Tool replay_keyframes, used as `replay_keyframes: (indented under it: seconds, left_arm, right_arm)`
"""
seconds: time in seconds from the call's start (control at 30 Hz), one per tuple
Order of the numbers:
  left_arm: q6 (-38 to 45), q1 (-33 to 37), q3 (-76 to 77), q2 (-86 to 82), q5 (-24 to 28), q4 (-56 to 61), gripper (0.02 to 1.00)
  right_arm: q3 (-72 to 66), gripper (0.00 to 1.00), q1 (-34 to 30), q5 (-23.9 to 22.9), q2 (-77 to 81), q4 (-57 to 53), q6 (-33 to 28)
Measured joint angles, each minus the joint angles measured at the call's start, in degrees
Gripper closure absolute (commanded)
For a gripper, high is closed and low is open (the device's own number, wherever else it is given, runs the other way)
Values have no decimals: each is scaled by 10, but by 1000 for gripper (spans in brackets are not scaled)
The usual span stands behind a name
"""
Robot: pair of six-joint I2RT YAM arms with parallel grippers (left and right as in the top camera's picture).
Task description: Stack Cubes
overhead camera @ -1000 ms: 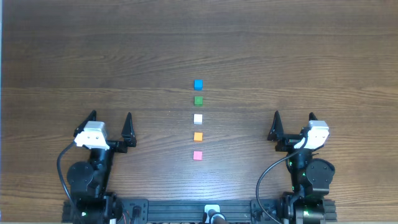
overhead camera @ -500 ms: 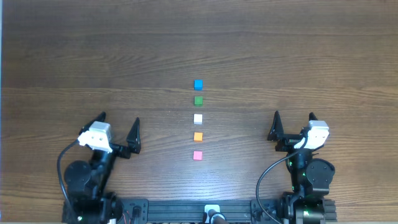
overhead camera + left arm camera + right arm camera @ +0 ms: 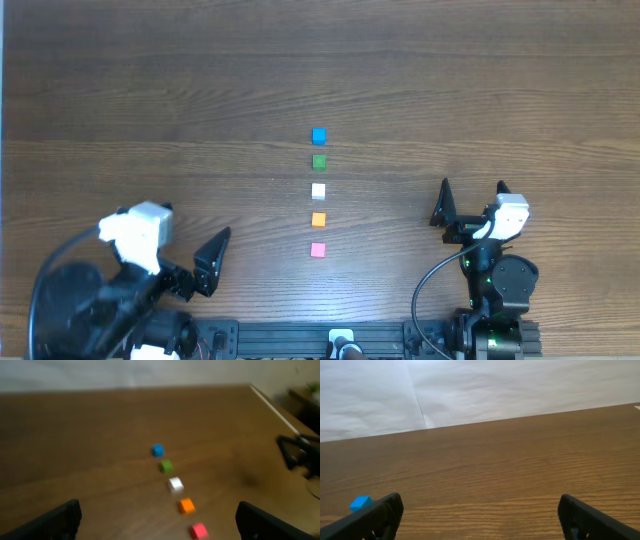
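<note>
1. The left gripper (image 3: 157, 510) stands nearest its base. Over the last second its arm has risen and swung inward toward the middle of the wooden table (image 3: 500, 80). Its jaws are spread wide and hold nothing.
2. The right gripper (image 3: 472, 190) has not moved in that second. It sits in front of its base on the right, jaws likewise apart and empty, well apart from the cubes.
3. The pink cube (image 3: 318, 250) is the nearest of five cubes laid in a straight row running away from the bases, midway between the arms. It lies flat on the table and is the closest cube to the left gripper.
4. Next along the row come the orange cube (image 3: 318, 219), then the white cube (image 3: 318, 191). Each has a bare strip of table between it and its neighbours.
5. Farther on lie the green cube (image 3: 318, 162) and, last, the blue cube (image 3: 318, 135).
6. No cube has shifted and none rests on another, so the stack is not begun. I judge the left arm's swing to be the opening of a first approach. Its wrist view now takes in the whole row, so it can line up on a cube, most likely one at the near end.
</note>
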State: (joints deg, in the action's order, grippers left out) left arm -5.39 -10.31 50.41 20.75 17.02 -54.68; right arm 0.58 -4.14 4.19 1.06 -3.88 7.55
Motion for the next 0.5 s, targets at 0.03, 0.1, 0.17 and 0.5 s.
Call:
replay_keyframes:
  seconds: [0.03, 0.1, 0.17, 0.5]
  left_arm:
    - [0, -16, 23, 31, 0, -17, 25]
    - [-5, -46, 54, 80, -1, -42, 23]
    - [-14, -78, 78, 123, -5, -54, 23]
    - [-130, -294, 135, 303, -93, -68, 20]
  right_arm:
    - [0, 7, 0, 0, 0, 0, 0]
    - [0, 7, 0, 0, 0, 0, 0]
    - [0, 9, 0, 0, 0, 0, 0]
    - [0, 9, 0, 0, 0, 0, 0]
